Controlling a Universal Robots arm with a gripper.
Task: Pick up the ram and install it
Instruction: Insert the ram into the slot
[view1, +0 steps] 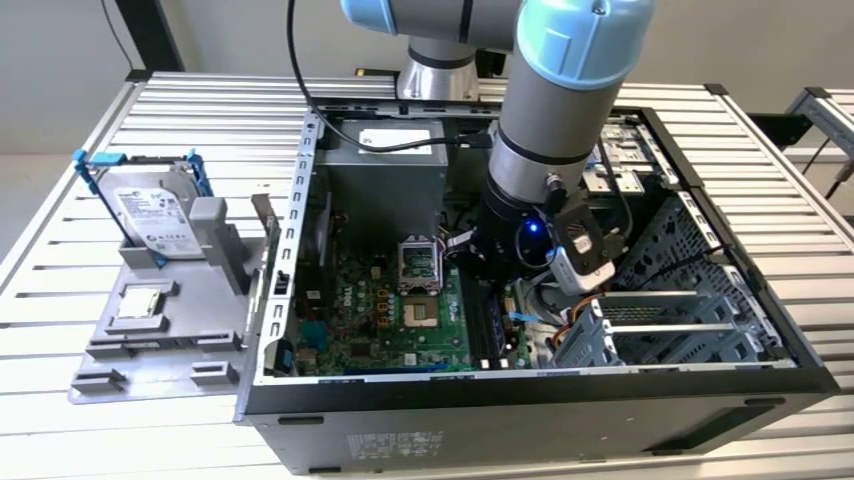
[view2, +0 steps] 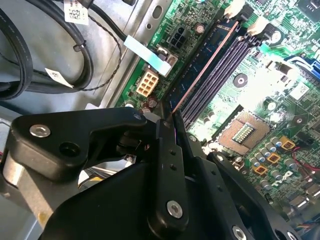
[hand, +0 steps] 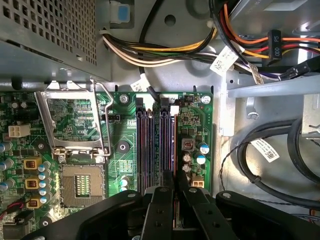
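The ram (view2: 202, 67) is a thin dark stick seen edge-on, standing upright along the outermost of the long black memory sockets (view2: 222, 65) on the green motherboard (view1: 387, 320). In the first wrist view the ram (hand: 175, 150) runs straight out from between the black fingers (hand: 160, 210). My gripper (view2: 169, 122) is shut on the near end of the stick, one finger on each face. In the exterior view the gripper (view1: 514, 270) reaches down into the open computer case (view1: 534, 400), just to the exterior view's right of the processor socket (view1: 420, 265).
Bundles of power cables (hand: 165, 50) hang beyond the sockets, and thick black cables (hand: 280, 165) loop on the case floor. A metal drive cage (view1: 667, 320) stands at the exterior view's right. A silver hard drive (view1: 154, 215) rests on a grey fixture (view1: 147, 340) outside the case.
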